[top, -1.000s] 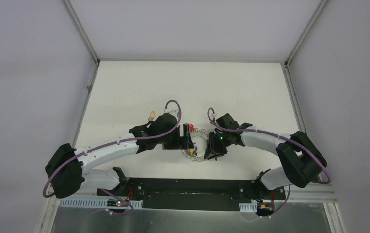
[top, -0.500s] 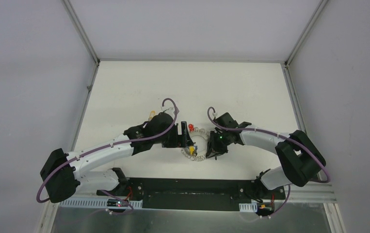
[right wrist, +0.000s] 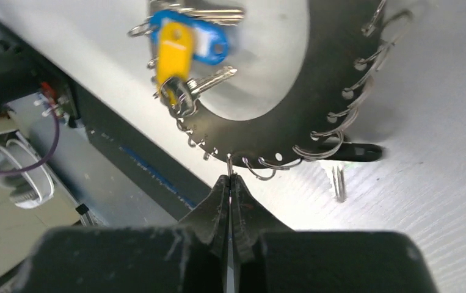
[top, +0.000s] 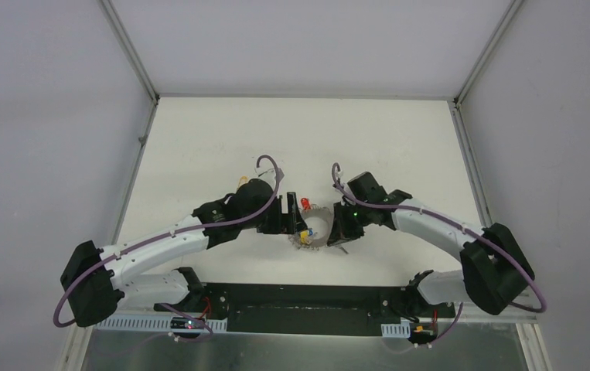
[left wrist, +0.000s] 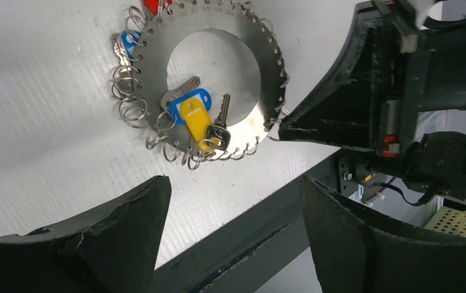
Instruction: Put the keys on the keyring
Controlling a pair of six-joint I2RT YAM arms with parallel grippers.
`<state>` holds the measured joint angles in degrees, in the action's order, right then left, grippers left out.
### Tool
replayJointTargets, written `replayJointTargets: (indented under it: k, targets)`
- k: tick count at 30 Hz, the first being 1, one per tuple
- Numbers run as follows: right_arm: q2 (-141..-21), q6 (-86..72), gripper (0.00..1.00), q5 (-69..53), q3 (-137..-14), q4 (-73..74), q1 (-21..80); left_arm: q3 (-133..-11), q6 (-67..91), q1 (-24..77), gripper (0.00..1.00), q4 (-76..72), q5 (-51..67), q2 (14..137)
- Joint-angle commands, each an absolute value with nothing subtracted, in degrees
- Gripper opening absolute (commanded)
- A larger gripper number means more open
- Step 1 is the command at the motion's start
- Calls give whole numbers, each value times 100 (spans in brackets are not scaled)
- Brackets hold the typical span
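The keyring [left wrist: 151,67] is a flat grey metal ring with small wire loops all round its rim, lying between the two arms [top: 316,229]. On its loops hang keys: a yellow-headed one [left wrist: 195,116] beside a blue tag [right wrist: 209,43], a blue one [left wrist: 131,41] and a red one [top: 305,203]. My right gripper [right wrist: 229,178] is shut on one wire loop at the ring's near rim, and that side looks tilted off the table. My left gripper [left wrist: 235,183] stands open just short of the ring, touching nothing. Another yellow key [top: 242,179] peeks from behind the left wrist.
The white table [top: 369,139] stretches back to grey enclosure walls. A black base rail [top: 299,297] runs along the near edge. A small loose bit of wire [right wrist: 338,183] lies on the table by the ring.
My right gripper has closed onto a wire loop on the ring's rim, and the ring now stands tilted. The left arm has drawn back slightly to the left, still open.
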<state>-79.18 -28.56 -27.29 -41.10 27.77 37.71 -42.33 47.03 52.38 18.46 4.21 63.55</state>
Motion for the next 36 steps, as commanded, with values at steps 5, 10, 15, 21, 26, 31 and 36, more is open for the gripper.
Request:
replayJointTargets:
  k: [5, 10, 15, 21, 26, 31, 36]
  targets:
    - [-6480, -1821, 0, -3069, -4675, 3145, 3795, -4292, 3994, 5181, 79, 1477, 139, 5709]
    - [-5385, -1208, 0, -3082, -4361, 2449, 3797, -3857, 3340, 5184, 73, 343, 664, 5224]
    - [-4412, -867, 0, -2860, -3884, 1621, 3797, -3199, 2381, 5184, 69, -1647, 1723, 4879]
    - [-3909, -515, 0, -3075, -3614, 1053, 3797, -3248, 1001, 5185, 60, -2116, 2848, 4916]
    - [-3929, -83, 0, -4039, -3539, 606, 3797, -3331, 457, 5181, 45, -2535, 3424, 5281]
    - [-3854, 86, 0, -4422, -3477, 149, 3797, -3236, 103, 5190, 43, -3046, 3593, 5519]
    - [-3778, 365, 0, -4786, -3434, -87, 3792, -3159, -100, 5191, 33, -3379, 3804, 5630]
